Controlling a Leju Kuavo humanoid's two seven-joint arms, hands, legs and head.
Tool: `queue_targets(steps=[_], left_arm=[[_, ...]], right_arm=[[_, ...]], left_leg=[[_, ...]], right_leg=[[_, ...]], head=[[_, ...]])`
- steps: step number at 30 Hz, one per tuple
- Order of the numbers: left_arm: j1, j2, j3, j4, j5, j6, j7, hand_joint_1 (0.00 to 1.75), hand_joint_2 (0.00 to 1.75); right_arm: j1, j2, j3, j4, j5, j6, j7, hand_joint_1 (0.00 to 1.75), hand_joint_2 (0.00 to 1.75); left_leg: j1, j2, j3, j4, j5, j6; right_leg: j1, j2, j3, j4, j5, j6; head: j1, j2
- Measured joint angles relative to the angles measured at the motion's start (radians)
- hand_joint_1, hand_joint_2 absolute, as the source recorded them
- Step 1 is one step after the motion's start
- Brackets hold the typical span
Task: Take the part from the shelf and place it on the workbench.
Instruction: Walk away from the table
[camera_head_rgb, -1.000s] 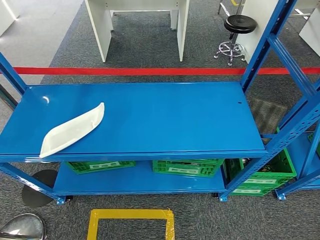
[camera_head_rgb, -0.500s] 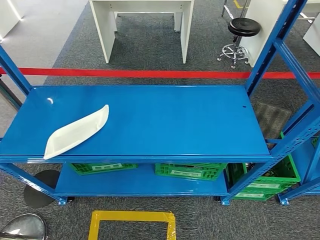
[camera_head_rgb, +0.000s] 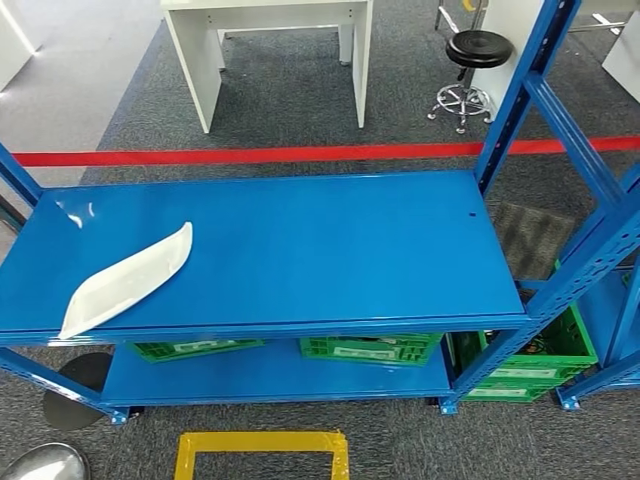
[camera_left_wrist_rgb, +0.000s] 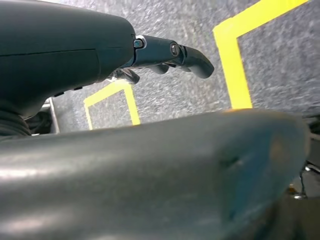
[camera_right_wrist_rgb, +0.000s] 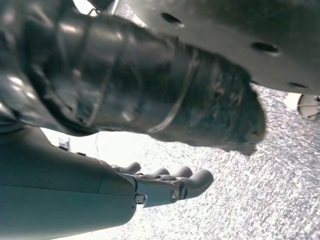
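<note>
One white part (camera_head_rgb: 127, 281), several green crates (camera_head_rgb: 198, 347) (camera_head_rgb: 369, 348) (camera_head_rgb: 528, 357), one stool (camera_head_rgb: 473, 62) and one white desk (camera_head_rgb: 268, 45)

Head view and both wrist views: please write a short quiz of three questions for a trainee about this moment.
1. True or false: the white part lies on the top blue shelf.
2. What is under that shelf? A) green crates B) red boxes C) a stool
3. Fill in: the left robot hand and the right robot hand hold ____.

Key: 1 true. 2 A, green crates. 3 nothing; both hang above the grey carpet, fingers apart.
</note>
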Motion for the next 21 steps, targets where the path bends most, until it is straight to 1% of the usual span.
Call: queue_targets(steps=[1,2,4,6,7,8,9,10,11,12,13,14,15,16,17,18,20,21], left_arm=[[0.000,0.000,0.000,0.000,0.000,0.000,0.000,0.00,0.00],[-0.001,0.001,0.000,0.000,0.000,0.000,0.000,0.00,0.00],[-0.003,0.001,0.000,0.000,-0.001,0.000,0.000,0.00,0.00],[0.000,0.001,0.000,0.000,-0.001,0.000,-0.001,0.00,0.00],[0.000,0.001,0.000,0.000,-0.001,0.000,0.000,0.00,0.00],[0.000,0.000,0.000,0.000,-0.001,0.001,0.003,0.00,0.00],[-0.001,0.000,0.000,0.000,-0.001,0.003,0.007,0.00,0.00],[-0.002,0.000,0.000,0.000,-0.001,0.006,0.013,0.00,0.00],[-0.003,0.000,0.000,0.000,-0.001,0.010,0.018,0.00,0.00],[-0.003,0.000,0.000,0.000,-0.001,0.013,0.021,0.00,0.00],[-0.001,0.000,0.000,0.000,-0.001,0.016,0.023,0.00,0.00],[-0.001,0.000,0.000,0.000,-0.002,0.018,0.023,0.00,0.00],[0.000,0.000,0.000,0.000,-0.002,0.020,0.024,0.00,0.00],[0.000,0.000,0.000,0.000,-0.002,0.021,0.025,0.00,0.00],[-0.001,0.000,0.000,0.000,-0.002,0.022,0.026,0.00,0.44],[-0.002,0.001,0.000,0.001,-0.001,0.023,0.027,0.00,0.87],[-0.004,0.002,0.000,0.001,0.002,0.026,0.030,0.00,1.75],[-0.004,0.003,0.000,0.001,0.003,0.027,0.031,0.00,1.75]], right_arm=[[-0.001,0.000,0.000,0.000,0.000,0.000,0.000,0.00,0.00],[-0.002,0.001,0.000,0.000,0.000,0.000,0.000,0.00,0.00],[-0.003,0.001,0.000,0.000,0.000,0.000,0.000,0.00,0.00],[-0.004,0.001,0.000,0.000,0.001,0.000,0.000,0.00,0.00],[-0.005,0.001,0.000,0.000,0.001,0.000,-0.001,0.00,0.00],[-0.005,0.000,0.000,0.000,0.002,0.001,-0.001,0.00,0.00],[-0.005,0.000,0.000,0.000,0.002,0.001,-0.001,0.00,0.00],[-0.004,0.000,0.000,0.000,0.002,0.001,-0.002,0.00,0.00],[-0.004,0.000,0.000,0.000,0.002,0.001,-0.002,0.00,0.00],[-0.003,0.000,0.000,0.000,0.002,0.001,-0.002,0.00,0.00],[-0.003,0.000,0.000,0.000,0.003,0.000,-0.001,0.00,0.00],[-0.002,0.000,0.000,0.000,0.003,-0.002,-0.001,0.00,0.00],[-0.001,0.000,0.000,0.000,0.003,-0.004,-0.001,0.00,0.00],[-0.001,-0.001,0.000,0.000,0.004,-0.008,-0.001,0.00,0.00],[-0.001,-0.001,0.000,0.000,0.005,-0.010,-0.002,0.00,0.00],[-0.002,-0.001,0.000,0.000,0.006,-0.014,-0.005,0.00,0.00],[-0.002,0.000,0.000,0.000,0.009,-0.024,-0.011,0.00,0.00],[-0.001,0.000,0.000,0.000,0.011,-0.031,-0.015,0.00,0.00]], left_leg=[[-0.002,0.000,0.026,-0.063,0.025,0.005],[-0.005,0.000,0.046,-0.109,0.038,0.010],[-0.010,0.000,0.057,-0.133,0.025,0.019],[-0.007,-0.001,0.067,-0.143,0.022,0.030],[-0.005,-0.001,0.074,-0.149,0.022,0.036],[-0.002,0.000,0.081,-0.153,0.022,0.042],[-0.004,0.001,0.085,-0.154,0.019,0.047],[-0.005,0.001,0.088,-0.154,0.016,0.050],[-0.007,0.001,0.092,-0.154,0.011,0.052],[-0.008,0.001,0.097,-0.154,0.006,0.053],[-0.010,0.000,0.104,-0.154,0.000,0.053],[-0.011,-0.001,0.114,-0.154,-0.006,0.053],[-0.012,-0.001,0.123,-0.154,-0.013,0.051],[-0.014,-0.002,0.129,-0.153,-0.021,0.047],[-0.015,-0.002,0.133,-0.152,-0.026,0.043],[-0.017,-0.002,0.135,-0.149,-0.030,0.042],[-0.017,-0.002,0.137,-0.148,-0.033,0.043],[-0.017,-0.002,0.138,-0.149,-0.034,0.045]], right_leg=[[0.002,0.001,0.004,0.000,-0.007,0.005],[0.003,0.001,0.004,0.000,-0.012,0.011],[0.004,0.000,0.005,-0.005,-0.019,0.026],[0.002,-0.003,0.012,-0.004,-0.027,0.038],[0.002,-0.003,0.006,0.016,-0.040,0.042],[0.003,-0.003,-0.012,0.057,-0.062,0.045],[0.003,-0.003,-0.044,0.118,-0.090,0.046],[0.003,-0.003,-0.087,0.188,-0.117,0.048],[0.003,-0.003,-0.126,0.246,-0.132,0.048],[0.004,-0.003,-0.153,0.277,-0.128,0.048],[0.004,-0.003,-0.161,0.268,-0.101,0.047],[0.005,-0.003,-0.149,0.221,-0.056,0.043],[0.006,-0.003,-0.125,0.150,-0.008,0.038],[0.009,-0.003,-0.098,0.085,0.026,0.032],[0.011,-0.002,-0.077,0.039,0.046,0.026],[0.012,-0.001,-0.066,0.016,0.052,0.024],[0.013,0.001,-0.061,0.012,0.051,0.023],[0.014,0.002,-0.061,0.011,0.051,0.023]], head=[[0.000,0.000],[-0.001,0.000],[-0.001,0.000],[0.000,0.000],[0.002,0.000],[0.005,0.000],[0.008,0.000],[0.010,0.000],[0.012,0.000],[0.012,0.000],[0.012,0.000],[0.012,0.000],[0.013,0.000],[0.013,0.000],[0.013,0.000],[0.012,0.000],[0.010,0.000],[0.010,0.000]])
